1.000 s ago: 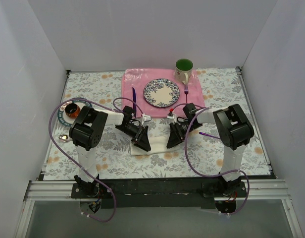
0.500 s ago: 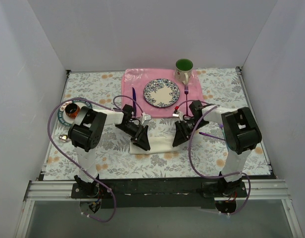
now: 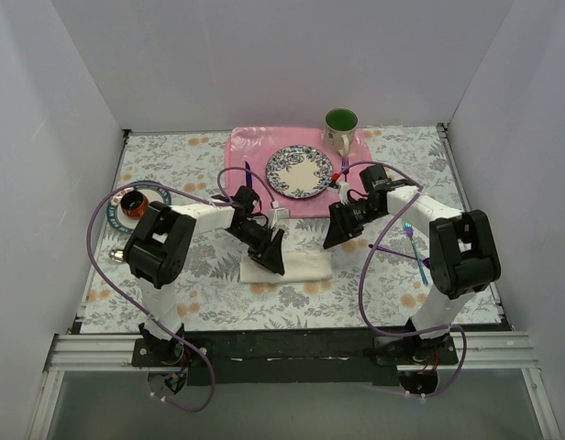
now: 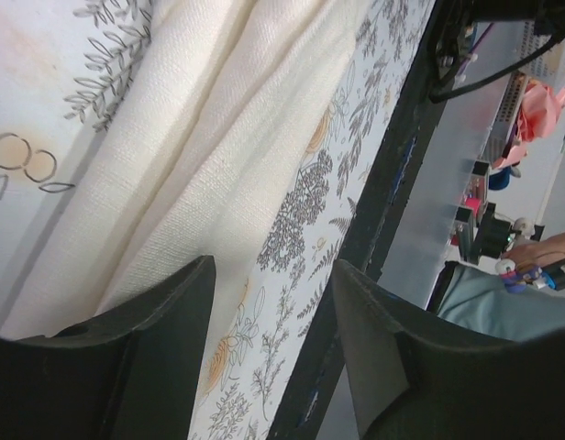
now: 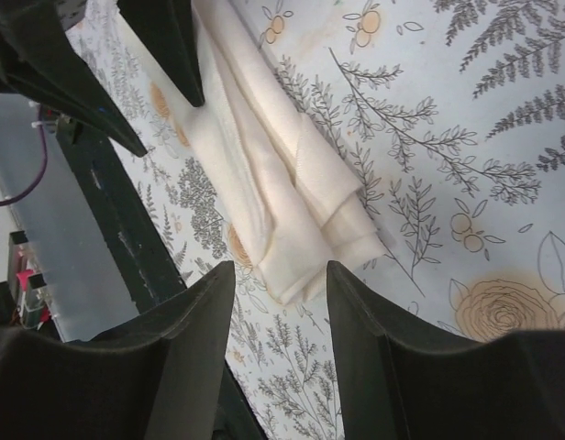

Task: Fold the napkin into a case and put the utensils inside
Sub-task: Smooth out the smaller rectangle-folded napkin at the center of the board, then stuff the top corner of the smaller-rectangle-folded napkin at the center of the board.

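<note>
The napkin (image 3: 296, 268) lies on the flowered table (image 3: 172, 156), near the front edge and between the two arms. It is folded into a narrow long band with several layers. The right wrist view shows its layers (image 5: 282, 183) overlapping unevenly at the right end, where one corner sticks out.

The left gripper (image 3: 273, 255) stands over the left part of the napkin. In the left wrist view its two fingers (image 4: 163, 357) are apart. Between them only the cloth (image 4: 200, 156) and the table are seen, so this gripper (image 4: 269, 339) is open and holds nothing. Whether a fingertip touches the cloth cannot be told.

The right gripper (image 3: 336, 234) is just beyond the right end of the napkin and a little further back. In its own view the fingers (image 5: 186, 348) are also apart, and the end of the napkin shows in the gap. This gripper (image 5: 278, 275) is open and empty too.

The utensils (image 3: 415, 255) lie on the table at the right, beside the right arm and well apart from the napkin. One piece is teal-blue and a thinner one is purple.

Behind the arms, a pink placemat (image 3: 250, 151) carries a patterned plate (image 3: 299, 171). A dark knife (image 3: 249, 176) lies left of the plate and a dark fork (image 3: 345, 168) lies right of it. A green mug (image 3: 340, 128) stands at the back right corner of the placemat.
</note>
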Robot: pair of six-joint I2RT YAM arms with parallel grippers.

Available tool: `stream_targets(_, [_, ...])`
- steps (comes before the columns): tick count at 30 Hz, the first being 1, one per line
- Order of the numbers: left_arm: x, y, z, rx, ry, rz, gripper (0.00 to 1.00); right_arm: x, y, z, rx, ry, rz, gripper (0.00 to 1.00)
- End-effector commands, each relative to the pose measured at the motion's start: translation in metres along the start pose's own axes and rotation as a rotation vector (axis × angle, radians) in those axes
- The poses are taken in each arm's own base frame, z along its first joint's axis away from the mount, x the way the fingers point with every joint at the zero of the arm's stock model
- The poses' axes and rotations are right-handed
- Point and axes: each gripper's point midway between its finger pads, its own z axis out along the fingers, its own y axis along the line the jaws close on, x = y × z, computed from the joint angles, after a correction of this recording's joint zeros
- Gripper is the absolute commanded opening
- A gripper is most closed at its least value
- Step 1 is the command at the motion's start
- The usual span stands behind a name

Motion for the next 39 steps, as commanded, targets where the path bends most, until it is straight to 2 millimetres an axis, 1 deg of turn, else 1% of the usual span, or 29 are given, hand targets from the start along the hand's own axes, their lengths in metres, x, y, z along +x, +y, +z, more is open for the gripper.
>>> stream_targets(1, [-0.043, -0.022, -0.017, -0.036, -0.111, 0.141, 0.57, -0.005, -0.019, 0.002, 0.081, 0.002, -0.020, 0.54])
stream_targets(3, [-0.052, -0.019, -0.021, -0.077, -0.136, 0.184, 0.64, -0.008, -0.022, 0.002, 0.088, -0.001, -0.031, 0.54])
stream_targets(4, [-0.058, -0.021, -0.024, -0.092, -0.151, 0.212, 0.66, -0.008, -0.023, 0.004, 0.085, 0.004, -0.029, 0.54])
stream_targets(5, [-0.061, -0.020, -0.025, -0.105, -0.159, 0.232, 0.71, -0.008, -0.024, 0.005, 0.082, 0.006, -0.024, 0.54])
stream_targets(6, [-0.066, -0.017, -0.026, -0.133, -0.167, 0.257, 0.72, -0.011, -0.023, 0.005, 0.071, 0.004, -0.026, 0.54])
stream_targets(8, [-0.076, -0.013, -0.026, -0.176, -0.179, 0.283, 0.76, -0.009, -0.023, 0.007, 0.057, 0.014, -0.009, 0.54])
stream_targets(11, [-0.087, -0.009, -0.020, -0.233, -0.182, 0.329, 0.77, -0.008, -0.017, 0.008, 0.025, 0.009, -0.002, 0.53])
stream_targets(12, [-0.089, -0.012, -0.014, -0.238, -0.179, 0.354, 0.77, -0.008, -0.015, 0.008, 0.015, 0.005, 0.000, 0.54])
stream_targets(14, [-0.089, -0.007, -0.006, -0.278, -0.170, 0.384, 0.77, -0.005, -0.013, 0.009, 0.003, 0.007, 0.008, 0.54])
stream_targets(15, [-0.090, -0.011, 0.001, -0.282, -0.166, 0.414, 0.77, -0.004, -0.013, 0.009, 0.000, 0.008, 0.009, 0.53])
stream_targets(16, [-0.090, -0.010, 0.005, -0.290, -0.161, 0.443, 0.78, -0.002, -0.012, 0.009, -0.002, 0.009, 0.013, 0.54])
stream_targets(17, [-0.091, -0.008, 0.008, -0.310, -0.159, 0.459, 0.78, -0.001, -0.011, 0.009, -0.007, 0.008, 0.018, 0.53])
stream_targets(18, [-0.092, -0.009, 0.015, -0.314, -0.154, 0.486, 0.78, 0.000, -0.010, 0.009, -0.015, 0.008, 0.019, 0.53])
stream_targets(21, [-0.099, -0.009, 0.024, -0.338, -0.156, 0.532, 0.77, 0.001, -0.007, 0.008, -0.020, 0.006, 0.014, 0.53])
stream_targets(25, [-0.105, -0.009, 0.033, -0.342, -0.152, 0.558, 0.74, -0.001, -0.008, 0.008, -0.023, 0.004, 0.020, 0.53])
stream_targets(26, [-0.106, -0.010, 0.034, -0.337, -0.152, 0.566, 0.72, -0.002, -0.007, 0.008, -0.026, 0.003, 0.025, 0.53])
stream_targets(27, [-0.106, -0.011, 0.035, -0.325, -0.148, 0.579, 0.70, -0.005, -0.007, 0.008, -0.027, -0.001, 0.036, 0.52])
stream_targets(28, [-0.106, -0.013, 0.036, -0.317, -0.146, 0.585, 0.70, -0.005, -0.011, 0.008, -0.028, 0.000, 0.058, 0.52])
stream_targets(30, [-0.104, -0.018, 0.040, -0.280, -0.140, 0.609, 0.66, -0.007, -0.010, 0.007, -0.051, -0.007, 0.094, 0.50])
stream_targets(31, [-0.104, -0.021, 0.040, -0.268, -0.140, 0.617, 0.64, -0.005, -0.014, 0.006, -0.056, -0.007, 0.136, 0.50])
stream_targets(33, [-0.104, -0.027, 0.041, -0.238, -0.140, 0.631, 0.58, -0.005, -0.014, 0.006, -0.073, -0.010, 0.166, 0.48])
stream_targets(37, [-0.103, -0.042, 0.041, -0.169, -0.146, 0.651, 0.57, -0.004, -0.016, 0.002, -0.077, -0.010, 0.203, 0.47])
stream_targets(39, [-0.102, -0.044, 0.042, -0.159, -0.150, 0.659, 0.57, -0.001, -0.016, 0.002, -0.077, -0.002, 0.213, 0.46])
